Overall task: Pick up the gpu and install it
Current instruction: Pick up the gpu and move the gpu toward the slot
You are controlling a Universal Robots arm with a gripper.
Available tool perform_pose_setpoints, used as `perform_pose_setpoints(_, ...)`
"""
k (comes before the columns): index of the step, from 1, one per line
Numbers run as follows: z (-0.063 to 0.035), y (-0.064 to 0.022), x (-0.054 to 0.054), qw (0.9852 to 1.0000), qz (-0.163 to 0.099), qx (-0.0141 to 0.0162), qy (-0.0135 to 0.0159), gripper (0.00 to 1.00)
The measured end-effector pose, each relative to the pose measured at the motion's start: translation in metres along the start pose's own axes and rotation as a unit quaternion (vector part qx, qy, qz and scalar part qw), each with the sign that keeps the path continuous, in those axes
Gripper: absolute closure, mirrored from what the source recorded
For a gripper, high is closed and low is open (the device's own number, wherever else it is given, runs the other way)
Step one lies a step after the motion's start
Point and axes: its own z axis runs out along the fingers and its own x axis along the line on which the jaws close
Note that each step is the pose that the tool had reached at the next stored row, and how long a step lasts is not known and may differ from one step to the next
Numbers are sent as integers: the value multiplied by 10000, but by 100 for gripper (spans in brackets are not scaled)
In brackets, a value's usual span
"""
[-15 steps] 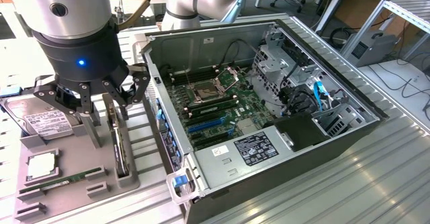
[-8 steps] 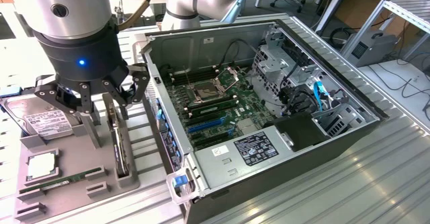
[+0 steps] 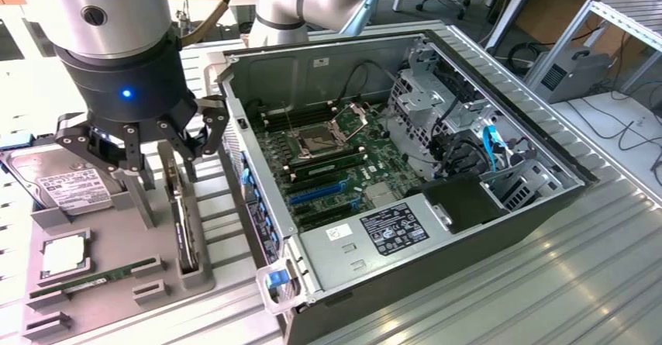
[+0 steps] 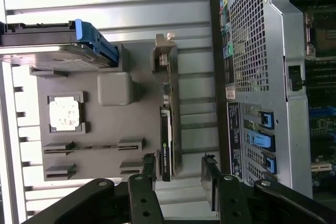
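- A grey moulded holder tray (image 3: 108, 240) lies on the ribbed metal counter (image 3: 579, 283). At the tray's end toward the exterior view's left rests a boxy silver hard drive with a white label (image 3: 67, 182). A square silver processor chip (image 3: 64, 256) and a slim green memory stick (image 3: 93, 277) sit in the tray's pockets.
- My tool (image 3: 157, 165), with black linked fingers, hangs above the gpu, spread wide and holding nothing.
- The gpu (image 3: 184, 205) is a thin flat dark expansion card. It stands on its long edge in the slot along the tray's side toward the exterior view's right.
- In the wrist view its upper edge (image 4: 167, 129) runs between my fingers, closer to one (image 4: 148, 169). I see no contact.
- The card has a black body with a small green mark and a silver metal bracket (image 4: 164, 56) at the end away from my tool.
- I judge it light and stiff but fragile, with smooth faces that could slip. The best hold looks to be a pinch across both flat faces near mid-length, clear of the bracket and the connector edge.
- Just beyond the tray, toward the exterior view's right, stands the open black computer case (image 3: 538, 198) with its green motherboard (image 3: 331, 167) exposed.
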Motion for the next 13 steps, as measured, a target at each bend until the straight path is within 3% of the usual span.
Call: perform_pose_setpoints(13,34,9,1,10000,0,2,0,52)
